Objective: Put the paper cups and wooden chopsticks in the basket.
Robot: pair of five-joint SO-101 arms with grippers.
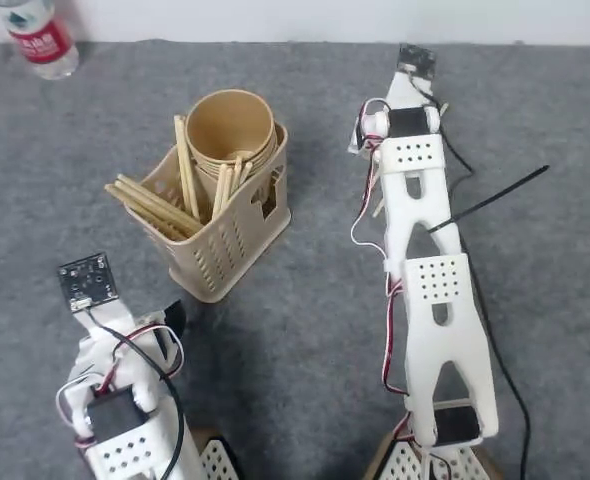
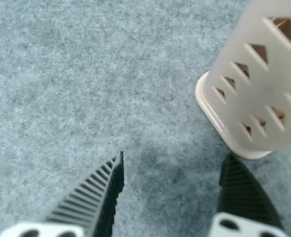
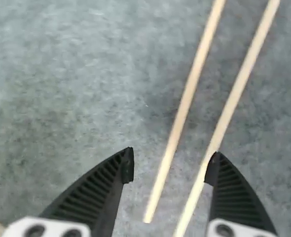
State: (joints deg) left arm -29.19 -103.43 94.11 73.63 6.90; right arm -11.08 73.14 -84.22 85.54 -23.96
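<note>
High view: a grey carpeted desk carries a beige slotted basket, which stands upright left of centre in the frame. A stack of paper cups sits inside the basket on its upper side. Beside the cups, a bundle of wooden chopsticks leans out over the basket's left rim, with a few more standing against the cups. A plastic bottle with a red label lies in the upper left corner.

The left arm rises from the lower left corner and ends just below the basket. The right arm stretches up the right side of the frame, well apart from the basket. A thin black cable crosses the carpet beside it.

In the left wrist view, the left hand is spread wide and holds nothing. It hovers over bare carpet, with the basket's bottom corner just beside one fingertip.

In the right wrist view, the right hand is also spread wide and grips nothing. Two loose chopsticks lie side by side on the carpet under it. One lies between the fingers, and the other runs close along the inner edge of one finger.
</note>
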